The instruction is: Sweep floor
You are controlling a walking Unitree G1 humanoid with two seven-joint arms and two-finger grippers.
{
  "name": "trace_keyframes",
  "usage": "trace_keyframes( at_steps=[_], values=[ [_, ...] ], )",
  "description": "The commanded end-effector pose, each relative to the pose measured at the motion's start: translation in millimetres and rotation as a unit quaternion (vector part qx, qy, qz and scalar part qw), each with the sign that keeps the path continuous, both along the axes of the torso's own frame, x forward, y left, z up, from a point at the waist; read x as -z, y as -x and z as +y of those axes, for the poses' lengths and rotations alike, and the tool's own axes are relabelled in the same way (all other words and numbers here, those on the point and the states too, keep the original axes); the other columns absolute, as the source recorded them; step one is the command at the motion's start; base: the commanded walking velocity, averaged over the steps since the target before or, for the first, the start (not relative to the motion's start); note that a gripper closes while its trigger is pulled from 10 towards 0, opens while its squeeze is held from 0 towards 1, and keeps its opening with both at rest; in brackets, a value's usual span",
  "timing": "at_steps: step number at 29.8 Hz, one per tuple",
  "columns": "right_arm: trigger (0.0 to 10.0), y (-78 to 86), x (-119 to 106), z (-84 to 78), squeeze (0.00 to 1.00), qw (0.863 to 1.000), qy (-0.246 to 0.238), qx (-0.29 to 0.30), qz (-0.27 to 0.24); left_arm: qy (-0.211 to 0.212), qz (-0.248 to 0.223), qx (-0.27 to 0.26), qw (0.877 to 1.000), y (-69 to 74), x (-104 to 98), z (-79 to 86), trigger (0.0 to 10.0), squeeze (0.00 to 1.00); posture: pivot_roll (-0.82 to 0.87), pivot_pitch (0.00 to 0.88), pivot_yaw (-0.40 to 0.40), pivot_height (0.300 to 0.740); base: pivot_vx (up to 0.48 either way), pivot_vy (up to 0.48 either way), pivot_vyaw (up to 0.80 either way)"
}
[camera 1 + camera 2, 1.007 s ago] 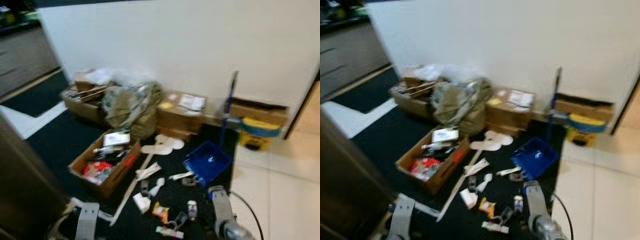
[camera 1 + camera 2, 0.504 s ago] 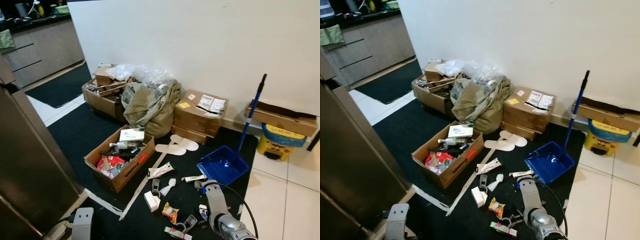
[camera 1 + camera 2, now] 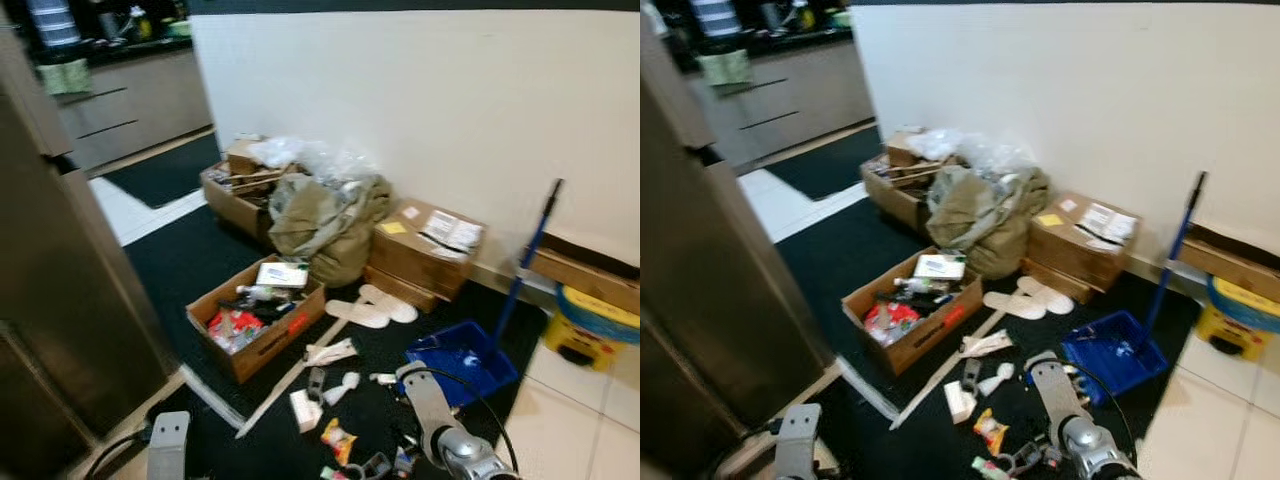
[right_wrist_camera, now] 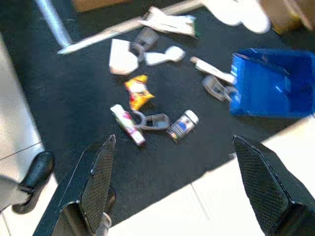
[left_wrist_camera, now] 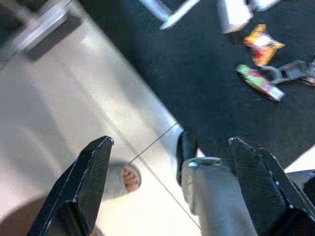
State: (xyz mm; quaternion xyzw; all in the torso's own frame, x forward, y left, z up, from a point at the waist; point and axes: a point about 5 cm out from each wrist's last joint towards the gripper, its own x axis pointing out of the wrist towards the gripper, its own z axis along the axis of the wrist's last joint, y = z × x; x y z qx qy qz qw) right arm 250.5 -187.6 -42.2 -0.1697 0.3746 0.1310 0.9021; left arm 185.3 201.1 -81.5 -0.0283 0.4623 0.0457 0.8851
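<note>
Both grippers, right (image 4: pixel 172 196) and left (image 5: pixel 167 187), hang wide open and empty, the right above the dark mat (image 3: pixel 840 260), the left above the light tiles; the blue dustpan (image 3: pixel 1113 357), near the wall, looks light and rigid, best grasped by its upright handle (image 3: pixel 1172 255).

Silver arms (image 3: pixel 432 420) — black cable, black-fingered claws (image 4: pixel 172 187).

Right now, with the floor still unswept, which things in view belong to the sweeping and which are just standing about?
For the sweeping:
- blue dustpan with its long handle
- loose litter on the black mat: yellow wrapper, small can, white carton
- right gripper and left gripper, both open and empty

Just standing about:
- open cardboard box of clutter
- olive bag
- taped boxes
- yellow tub
</note>
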Motion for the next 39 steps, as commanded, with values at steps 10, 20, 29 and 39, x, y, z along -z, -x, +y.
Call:
trace_keyframes(
  at_steps=[10,20,29,39],
  values=[
    [10.0,-6.5,-4.2,10.3,0.00,0.999,0.003,-0.038,-0.011,-0.009,0.007,-0.005,1.000,3.9,0.6,8.2,10.0,0.00,-0.09,0.000,0.072,0.740,0.000,0.000,0.80],
    [10.0,-7.2,-4.4,9.6,0.00,1.000,-0.013,-0.006,-0.012,-0.010,-0.003,-0.007,1.000,-0.6,-2.8,13.6,10.0,0.00,-0.10,0.000,0.082,0.740,0.000,0.000,0.80],
    [10.0,-16.9,-11.5,16.3,0.00,0.999,-0.030,-0.004,-0.029,-0.001,-0.016,0.003,1.000,-8.3,-6.0,8.6,10.0,0.00,-0.10,0.000,0.085,0.740,0.057,0.000,0.16],
    [10.0,-24.4,-18.4,29.3,0.00,0.997,-0.059,-0.037,-0.044,0.002,-0.012,0.005,1.000,-7.6,-5.1,6.5,10.0,0.00,-0.10,0.000,0.087,0.740,0.294,0.000,0.56]
  ],
)
